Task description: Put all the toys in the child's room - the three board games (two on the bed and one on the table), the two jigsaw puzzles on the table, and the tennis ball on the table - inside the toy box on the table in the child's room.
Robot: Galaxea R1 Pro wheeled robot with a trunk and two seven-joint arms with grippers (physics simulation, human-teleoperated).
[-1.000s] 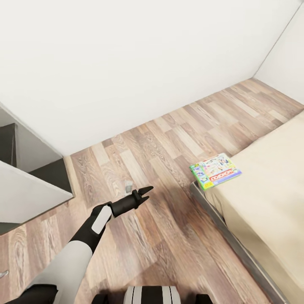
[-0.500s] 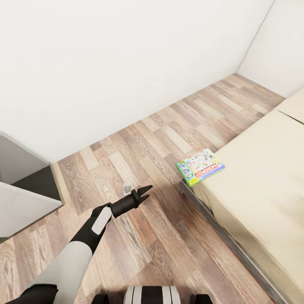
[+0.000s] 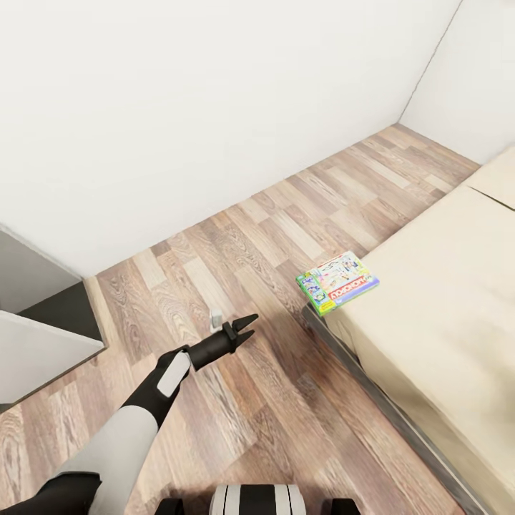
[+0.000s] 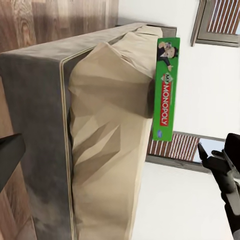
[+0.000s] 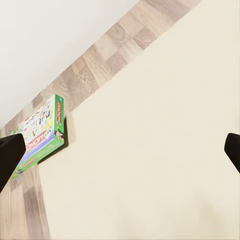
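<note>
Wood-plank floor (image 3: 286, 236) runs from the white wall (image 3: 179, 107) across the child's room. At the head view's right stands the bed (image 3: 443, 315), its beige mattress resting on a dark grey frame. A green-edged board game (image 3: 337, 282) lies flat on the near corner of that mattress, close to the edge, with its red logo strip showing; the left wrist view sees its green side (image 4: 166, 90) edge-on atop the bedding, and the right wrist view sees it (image 5: 40, 137) at the mattress corner beside the floor. A grey slab of furniture (image 3: 36, 329) sits at the head view's left edge. The left gripper (image 3: 247, 326) hangs over the floor, well apart from the game, fingers spread wide and holding nothing. The right gripper (image 5: 120, 150) looks down over the mattress, its dark fingertips (image 5: 10, 155) spread wide and empty. A small pale grey object (image 3: 214, 315) stands on the floor just beside the left gripper.
</note>
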